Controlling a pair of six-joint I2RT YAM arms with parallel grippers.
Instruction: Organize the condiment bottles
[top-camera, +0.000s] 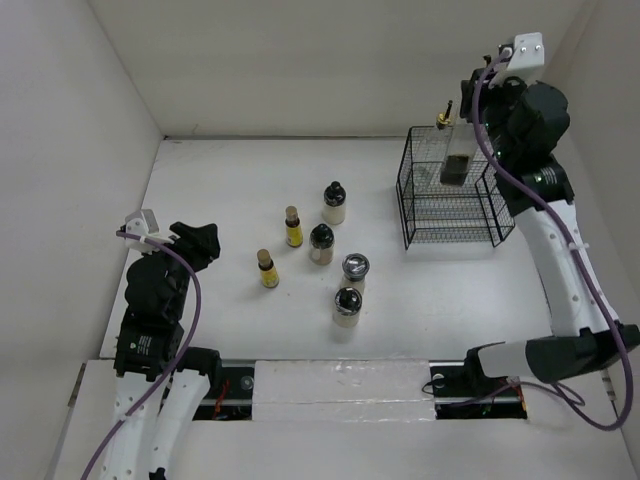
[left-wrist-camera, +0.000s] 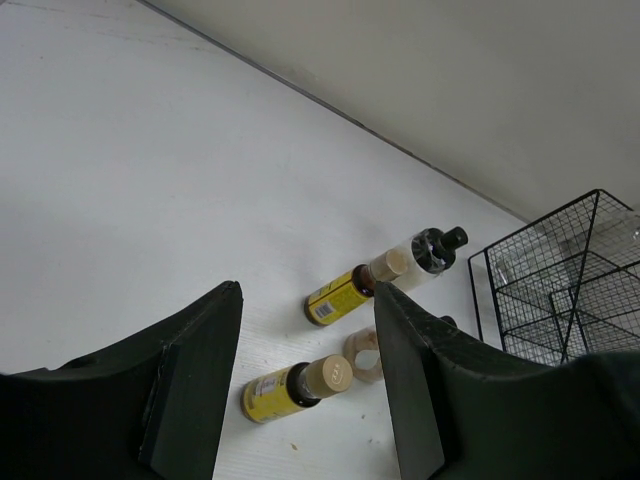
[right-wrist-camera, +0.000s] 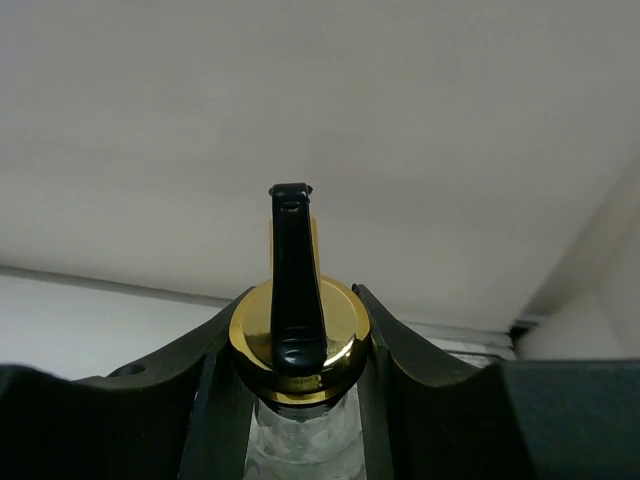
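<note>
Right hand (right-wrist-camera: 298, 345) holds the glass cruet (top-camera: 455, 155) upright over the wire basket (top-camera: 445, 215)
It grips the neck under the gold spout, long axis vertical, at the basket's 12 o'clock end; the left hand (left-wrist-camera: 303, 335), part-spread and empty, sits at 9 o'clock of six bottles (top-camera: 322, 243) standing mid-desk (top-camera: 230, 180).

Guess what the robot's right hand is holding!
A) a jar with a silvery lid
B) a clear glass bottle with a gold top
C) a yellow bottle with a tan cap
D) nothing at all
B: the right gripper is shut around the glass cruet just under its gold top and black spout, holding it at the black wire basket.
</note>
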